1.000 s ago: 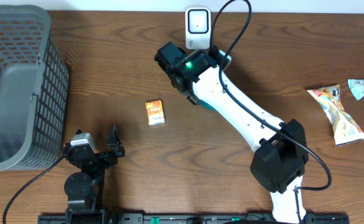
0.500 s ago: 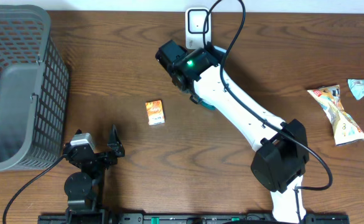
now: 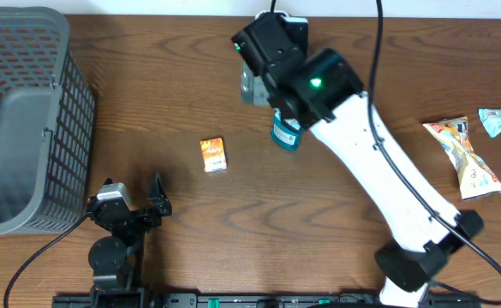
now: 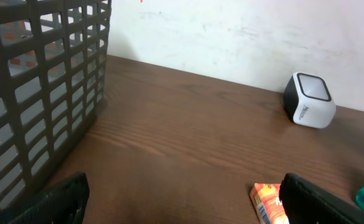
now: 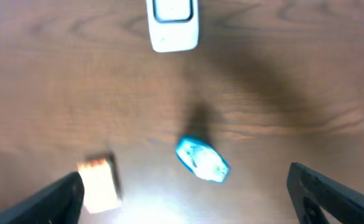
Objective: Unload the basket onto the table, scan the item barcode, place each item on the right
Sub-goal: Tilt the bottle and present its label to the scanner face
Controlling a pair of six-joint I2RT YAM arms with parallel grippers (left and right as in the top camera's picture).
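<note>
a small teal packet [image 5: 200, 160] is seen lying on the brown wooden table [image 5: 294, 74], near a white box scanner [image 5: 174, 23] and a small orange carton [image 5: 99, 183]; the right gripper [image 5: 185, 186] is held wide open and empty above it, and the left gripper [image 4: 188, 202] is also spread open.

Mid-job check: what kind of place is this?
Probably a mock checkout bench, not a real shop: small white cube scanner by the wall, grey plastic mesh basket, packaged snacks on a brown wooden table.
</note>
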